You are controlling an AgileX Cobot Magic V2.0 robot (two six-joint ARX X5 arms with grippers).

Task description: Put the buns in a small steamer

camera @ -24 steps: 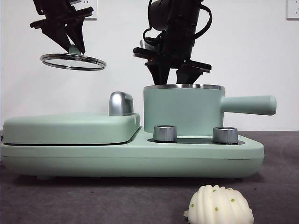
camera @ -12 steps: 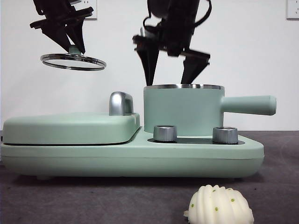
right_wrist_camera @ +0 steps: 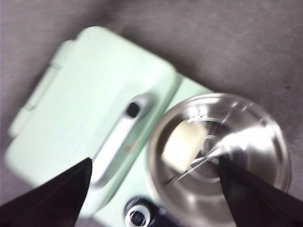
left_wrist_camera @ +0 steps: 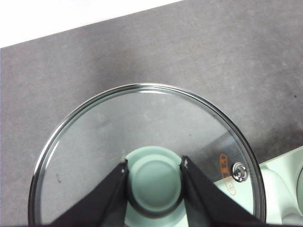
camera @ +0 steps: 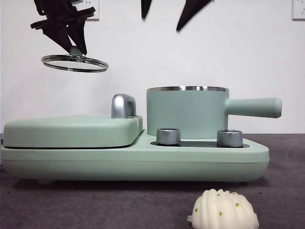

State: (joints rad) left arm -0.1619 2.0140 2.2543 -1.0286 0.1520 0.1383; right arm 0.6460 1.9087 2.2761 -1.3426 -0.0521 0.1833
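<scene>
My left pincer (left_wrist_camera: pixel 154 182): closed on the green knob (left_wrist_camera: pixel 153 178) of the glass lid (camera: pixel 74 62), one jaw on each side of it. I hold the lid level in the air, high above the flat griddle cover (camera: pixel 71 130) and off to the side of the pot.
My right pincer (camera: pixel 172 13): jaws spread wide, nothing between them. In the front view only its two black tips show at the top edge, well above the small steamer (camera: pixel 187 112).
Small steamer: uncovered, standing on the mint-green base (camera: pixel 133 162) beside the griddle cover, its straight handle (camera: pixel 253 107) pointing away from the cover. Two steel dials (camera: pixel 168 136) sit on the base in front of it.
Smooth bun (right_wrist_camera: pixel 183 146): lying inside the steamer on its steel floor, toward the side of the pot nearest the griddle cover; my right wrist view is blurred, so I can make out only its cream colour and blocky outline.
Ridged bun (camera: pixel 224 210): on the grey bench (camera: pixel 95 205) in front of the base, apart from it, green specks on its shell-like ribs.
Griddle cover: shut flat, its chrome handle (camera: pixel 123 105) rising next to the steamer.
</scene>
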